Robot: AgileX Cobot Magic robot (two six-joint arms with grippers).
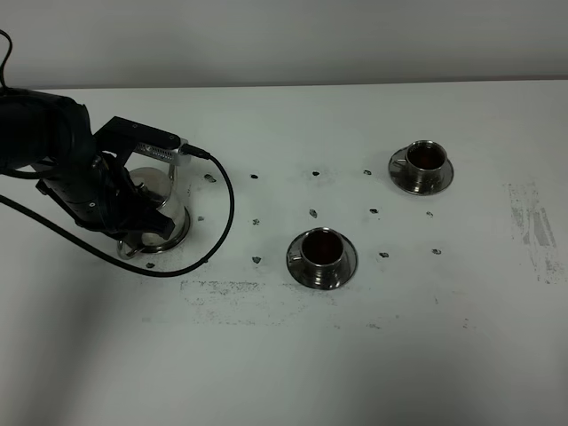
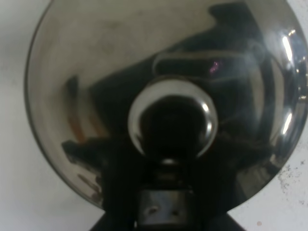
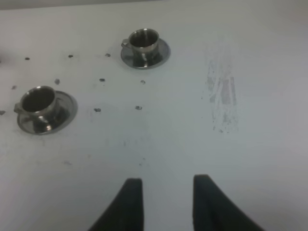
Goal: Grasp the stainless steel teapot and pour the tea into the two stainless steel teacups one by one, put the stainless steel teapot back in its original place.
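The stainless steel teapot point(image 1: 174, 209) stands at the left of the table on its round steel coaster, the original place point(image 1: 179, 241). My left gripper point(image 1: 135, 227) is down at its handle side, shut on the handle. In the left wrist view the domed lid point(image 2: 96, 72) and its knob point(image 2: 171, 120) fill the picture, with my left gripper point(image 2: 163, 211) around the steel handle piece. Two stainless steel teacups sit on saucers: the near one point(image 1: 322, 250) point(image 3: 38, 101) and the far one point(image 1: 424, 160) point(image 3: 143, 41). My right gripper point(image 3: 166, 180) is open and holds nothing.
The white table point(image 1: 284, 355) carries small dark specks between the teapot and the cups, and grey smudges point(image 1: 532, 226) at the right. A black cable point(image 1: 226, 209) loops from the left arm over the table beside the teapot.
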